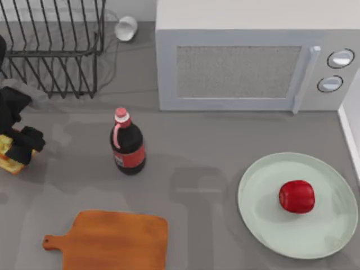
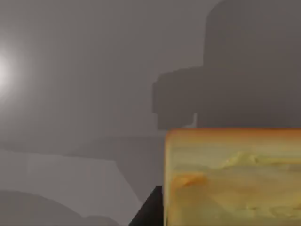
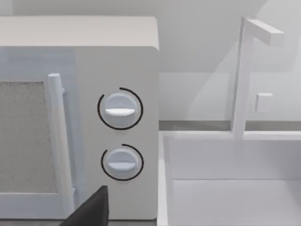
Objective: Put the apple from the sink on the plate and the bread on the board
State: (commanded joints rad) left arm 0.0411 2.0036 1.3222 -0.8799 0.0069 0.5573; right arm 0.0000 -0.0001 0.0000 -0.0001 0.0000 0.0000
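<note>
So the left gripper point(image 1: 21, 147) sat at the top view's far left edge, jaws closed on the bread point(image 1: 11, 160). Bread stuck out from the jaws toward the near edge of the table point(image 1: 202, 135); left wrist view had the bread point(image 2: 233, 176) right up against the camera, golden crust on top, with 1 dark finger point(image 2: 148, 212) beside it. Cutting board point(image 1: 109, 241) lay well apart from those jaws, nearer the front edge, nothing on it. Cola bottle point(image 1: 127, 143) stood between the jaws and the microwave point(image 1: 247, 62). Dish rack point(image 1: 53, 42) was behind the left gripper, a white cup point(image 1: 126, 28) tipped over beside it. Apple point(image 1: 296, 196) rested on the plate point(image 1: 270, 225) at right. Right gripper: cannot tell its jaw state; its wrist view faced the microwave point(image 3: 80, 117) knobs, the sink point(image 3: 225, 183) and faucet point(image 3: 244, 75).
</note>
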